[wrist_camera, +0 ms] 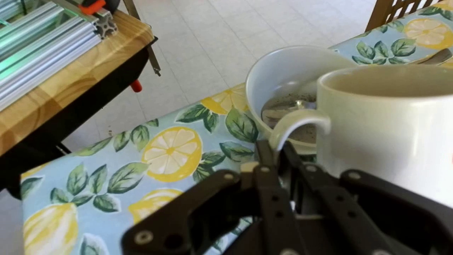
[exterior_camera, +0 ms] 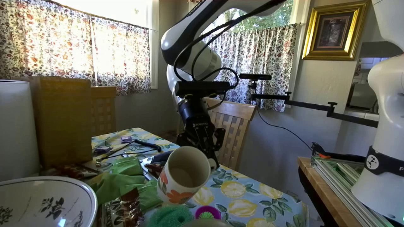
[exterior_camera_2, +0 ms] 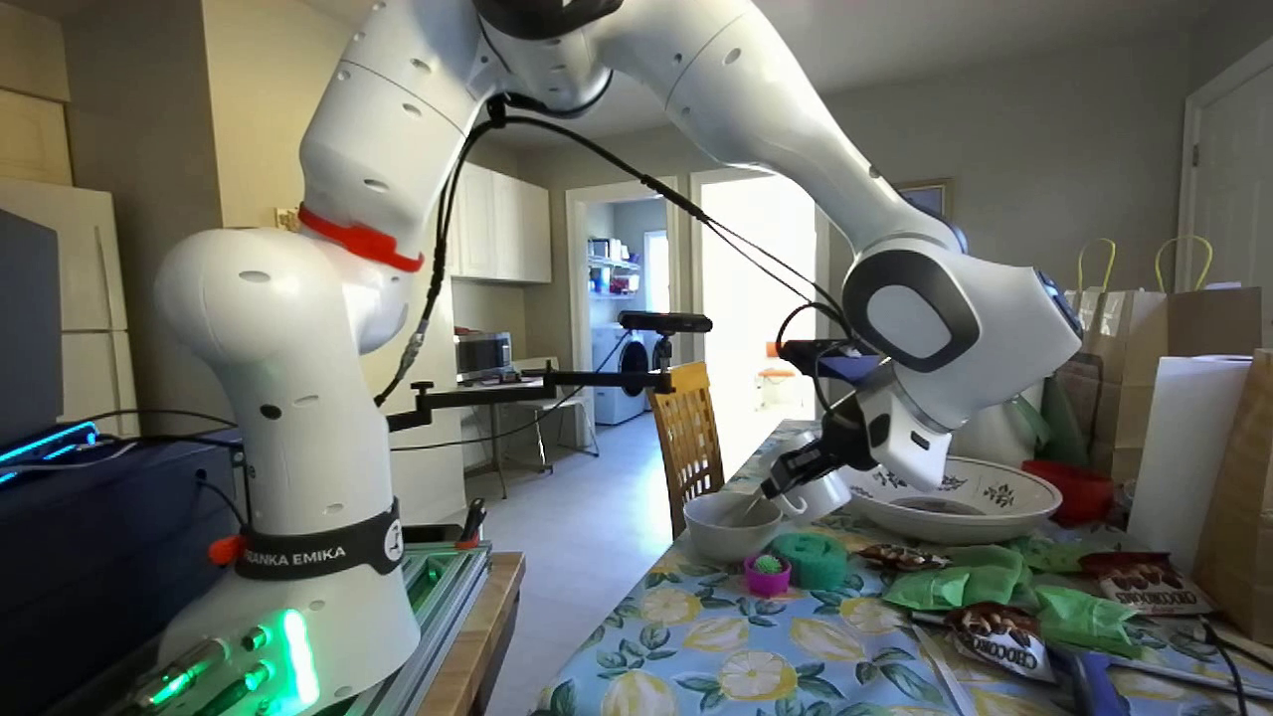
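Observation:
My gripper [wrist_camera: 277, 152] is shut on the handle [wrist_camera: 300, 118] of a white mug [wrist_camera: 385, 131], which stands to the right of the fingers in the wrist view. The mug shows an orange flower pattern [exterior_camera: 178, 195] in an exterior view and is tilted. In an exterior view the mug [exterior_camera_2: 823, 497] hangs beside a white bowl [exterior_camera_2: 731, 537]. The bowl [wrist_camera: 283, 71] lies behind the handle in the wrist view, with dark specks and a spoon inside. Whether mug and bowl touch I cannot tell. A green spongy ring [exterior_camera_2: 811, 562] and a small magenta cup [exterior_camera_2: 766, 577] stand close by.
A large patterned bowl [exterior_camera_2: 955, 502], green packets [exterior_camera_2: 955, 582] and brown snack bags [exterior_camera_2: 1000, 641] lie on the lemon-print tablecloth [exterior_camera_2: 696, 656]. A paper roll [exterior_camera: 15, 126] and cardboard box [exterior_camera: 64, 123] stand behind. Wooden chairs [exterior_camera: 228, 132] and a camera on a black bracket [exterior_camera: 255, 77] are near the arm.

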### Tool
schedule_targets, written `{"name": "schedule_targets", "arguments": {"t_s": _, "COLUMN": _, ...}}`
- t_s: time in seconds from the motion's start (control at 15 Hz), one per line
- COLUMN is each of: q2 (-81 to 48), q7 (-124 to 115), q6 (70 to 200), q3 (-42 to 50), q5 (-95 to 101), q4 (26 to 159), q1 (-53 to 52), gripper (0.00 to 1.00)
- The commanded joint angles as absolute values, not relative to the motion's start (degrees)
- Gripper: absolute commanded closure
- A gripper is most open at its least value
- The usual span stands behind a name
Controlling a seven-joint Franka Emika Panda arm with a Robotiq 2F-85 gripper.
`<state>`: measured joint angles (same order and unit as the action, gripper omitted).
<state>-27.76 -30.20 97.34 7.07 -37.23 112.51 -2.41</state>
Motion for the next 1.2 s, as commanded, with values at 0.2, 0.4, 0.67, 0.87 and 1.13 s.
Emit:
{"name": "schedule_targets", "arguments": {"t_s": 0.2, "q2": -22.9, "q7": -30.5, "q6": 100.4, "q3": 5.4, "q5": -32.9, "q4": 116.4, "q1": -2.6, "gripper": 0.97}}
{"name": "schedule_targets", "arguments": {"t_s": 0.4, "q2": -21.9, "q7": -30.7, "q6": 101.9, "q3": 4.4, "q5": -31.8, "q4": 116.8, "q1": -3.1, "gripper": 0.97}}
{"name": "schedule_targets", "arguments": {"t_s": 0.67, "q2": -20.5, "q7": -31.3, "q6": 104.2, "q3": 3.5, "q5": -30.8, "q4": 117.7, "q1": -3.8, "gripper": 0.97}}
{"name": "schedule_targets", "arguments": {"t_s": 0.87, "q2": -19.3, "q7": -32.5, "q6": 106.4, "q3": 3.0, "q5": -29.8, "q4": 118.6, "q1": -4.3, "gripper": 0.97}}
{"name": "schedule_targets", "arguments": {"t_s": 1.13, "q2": -18.4, "q7": -35.6, "q6": 109.2, "q3": 2.7, "q5": -28.0, "q4": 119.4, "q1": -5.1, "gripper": 0.97}}
